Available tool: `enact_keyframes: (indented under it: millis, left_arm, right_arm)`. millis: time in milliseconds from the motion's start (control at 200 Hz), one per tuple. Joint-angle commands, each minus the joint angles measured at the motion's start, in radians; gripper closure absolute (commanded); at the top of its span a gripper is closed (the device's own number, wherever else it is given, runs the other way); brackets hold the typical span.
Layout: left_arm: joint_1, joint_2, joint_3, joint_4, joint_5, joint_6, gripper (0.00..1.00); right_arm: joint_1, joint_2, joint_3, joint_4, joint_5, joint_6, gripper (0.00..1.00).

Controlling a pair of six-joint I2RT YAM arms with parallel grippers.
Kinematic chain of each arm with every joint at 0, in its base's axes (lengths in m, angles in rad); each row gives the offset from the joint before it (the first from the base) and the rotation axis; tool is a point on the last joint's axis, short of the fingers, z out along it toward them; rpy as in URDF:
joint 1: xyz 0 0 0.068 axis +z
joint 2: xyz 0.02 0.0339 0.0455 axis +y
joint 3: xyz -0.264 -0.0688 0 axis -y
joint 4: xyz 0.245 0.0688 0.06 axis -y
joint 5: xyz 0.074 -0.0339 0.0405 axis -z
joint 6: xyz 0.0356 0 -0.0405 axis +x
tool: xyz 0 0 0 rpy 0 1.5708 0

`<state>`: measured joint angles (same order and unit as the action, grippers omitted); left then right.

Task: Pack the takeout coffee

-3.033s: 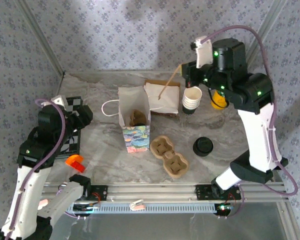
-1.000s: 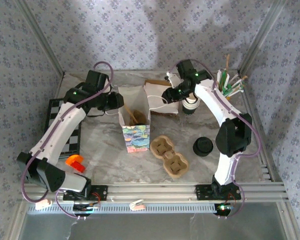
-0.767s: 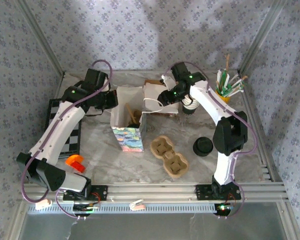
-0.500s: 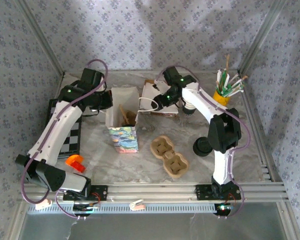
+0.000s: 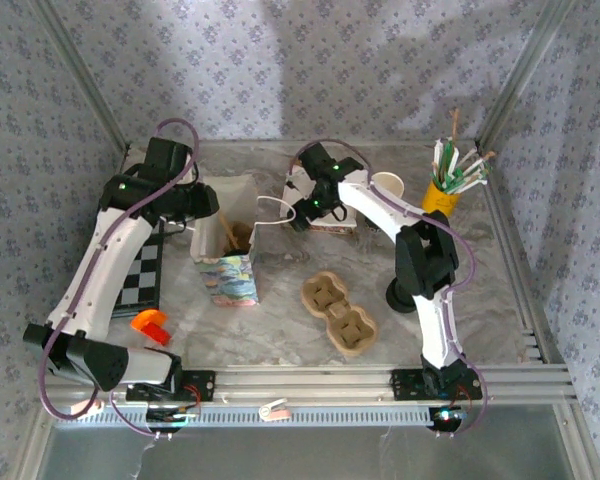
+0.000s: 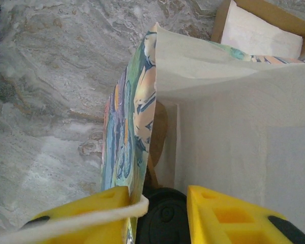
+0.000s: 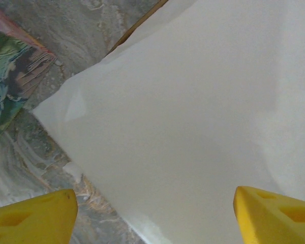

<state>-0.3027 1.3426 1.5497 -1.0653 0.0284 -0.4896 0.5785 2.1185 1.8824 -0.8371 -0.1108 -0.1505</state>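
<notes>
Marbled grey tabletop point(image 5: 270, 338) is lying between walls of flowered wallpaper, and left of its middle an upright white paper bag with a colourful printed front point(image 5: 227, 278) is standing with its mouth gaping. The left end effector point(image 5: 200, 208) is straddling the bag's wall at the rim. In the left wrist view its yellow fingers point(image 6: 99, 198) are standing apart, with the printed wall point(image 6: 124, 152) running down between them and the white cord handle point(image 6: 91, 217) lying across one, so nothing is being pinched. This looks like a way of steadying the mouth so that something can drop in. The right end effector point(image 5: 300, 210) is hovering at the bag's other side over a flat white paper sheet point(image 7: 193, 112), its fingers spread wide and empty, close beside the second white handle loop point(image 5: 270, 205). A moulded brown cardboard two-cup tray point(image 5: 338, 312) is sitting in the middle of the frame, hollows up. The takeout coffee, with a round black plastic lid point(image 5: 397, 297), is already inside the bag, and a stack of spare black lids is standing right of centre, beyond the tray and partly behind the right arm's own links. The stack is touching neither end effector and sitting well apart from both, lower in the frame and to the right of the right one.
</notes>
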Motion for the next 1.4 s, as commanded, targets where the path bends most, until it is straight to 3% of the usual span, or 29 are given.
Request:
enact_keyframes:
  millis: [0,180,350,685,795,870,1244,1399]
  left_arm:
    - [0.007,-0.043,0.029,-0.039,-0.008,0.009,0.63]
    - [0.009,-0.076,0.034,-0.050,-0.015,0.009,0.61]
    - [0.013,-0.101,0.038,-0.062,-0.029,0.009,0.60]
    - [0.013,-0.119,0.051,-0.067,-0.029,0.008,0.59]
    - [0.013,-0.125,0.050,-0.067,-0.029,0.008,0.59]
    - [0.013,-0.126,0.053,-0.068,-0.028,0.011,0.58]
    - [0.013,-0.132,0.065,-0.064,-0.025,0.010,0.58]
    - [0.013,-0.138,0.069,-0.068,-0.024,0.009,0.58]
  right_arm:
    - [0.003,0.030,0.045,-0.026,0.053,-0.028,0.19]
    - [0.000,0.025,0.053,-0.033,0.066,-0.032,0.32]
    - [0.002,0.020,0.061,-0.031,0.072,-0.037,0.54]
    - [0.004,0.019,0.083,-0.043,0.045,-0.039,0.68]
    - [0.006,0.037,0.101,-0.063,0.046,-0.044,0.79]
    - [0.006,0.029,0.103,-0.073,0.021,-0.046,0.92]
    - [-0.044,-0.057,0.115,-0.076,-0.044,-0.003,1.00]
    - [-0.044,-0.058,0.109,-0.093,0.000,-0.011,1.00]
